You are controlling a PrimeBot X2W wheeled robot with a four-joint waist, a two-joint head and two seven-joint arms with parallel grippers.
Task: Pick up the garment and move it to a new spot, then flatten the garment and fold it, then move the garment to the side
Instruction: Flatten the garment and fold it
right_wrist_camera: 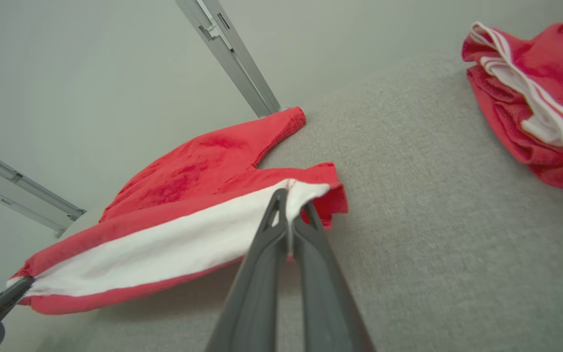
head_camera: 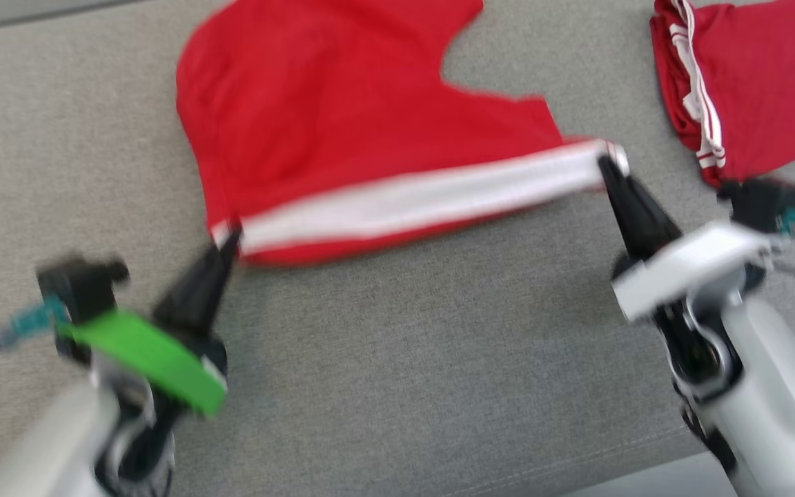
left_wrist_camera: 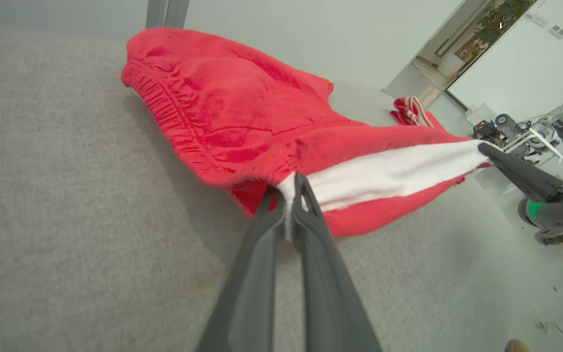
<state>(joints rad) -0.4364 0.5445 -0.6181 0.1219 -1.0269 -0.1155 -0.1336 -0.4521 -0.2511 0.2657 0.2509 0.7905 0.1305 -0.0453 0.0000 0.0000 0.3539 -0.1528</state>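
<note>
Both grippers were clamped on one garment [head_camera: 315,117], a red pair of shorts with a broad white side stripe [head_camera: 425,197]. Left gripper [head_camera: 230,238]: fingers pinched together on the stripe's end, at the corner by the gathered waistband. The left wrist view showed white cloth squeezed between the two dark fingers [left_wrist_camera: 262,230]. Right gripper [head_camera: 610,164]: fingers likewise pressed shut on the stripe's other end, at the leg hem. The right wrist view showed the white edge nipped just below the tips.

The striped edge ran in a fairly straight line between the two grippers, raised off the grey fabric surface [head_camera: 404,359], with shadow beneath it. The rest of the garment trailed away from the robot and lay rumpled on that surface, one leg reaching toward the far edge. The head view was blurred, so fine detail was poor there.

A second red garment [head_camera: 763,90] with thin white stripes lay folded at the far right, well apart from the held one.
</note>
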